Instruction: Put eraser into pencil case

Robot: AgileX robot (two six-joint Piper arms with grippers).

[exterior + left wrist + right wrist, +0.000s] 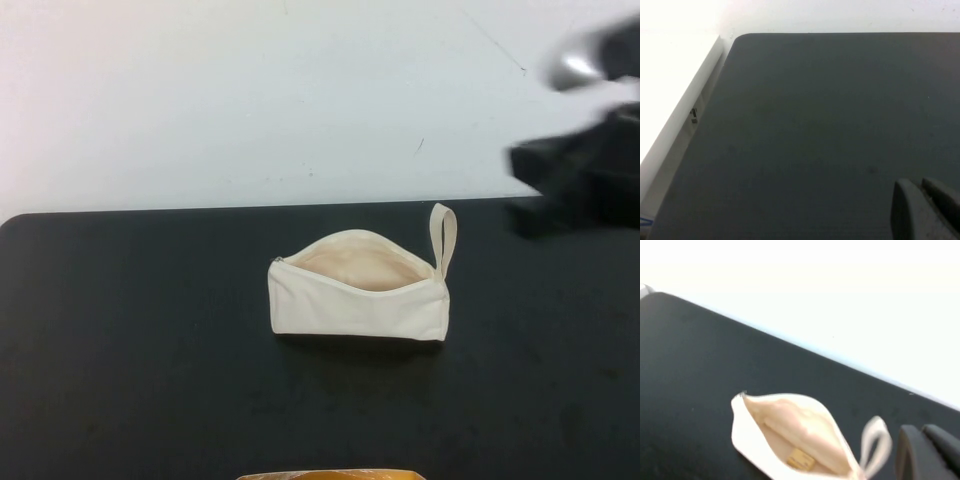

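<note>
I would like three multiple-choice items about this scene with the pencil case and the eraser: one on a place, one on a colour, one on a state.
1. Where is the eraser?
A. On the mat, beside the pouch
B. Inside the pencil case
C. In the right gripper

2. What colour is the mat?
A. Black
B. Green
C. Red

3. How is the case's zip?
A. Fully closed
B. Open, lining showing
C. Half covered by an arm

Answers:
1 B: the right wrist view shows the small yellow block lying on the peach lining.
2 A: the high view shows a black surface.
3 B: the mouth gapes wide.

The right gripper hangs off to the pouch's right; the left gripper is over bare mat.
</note>
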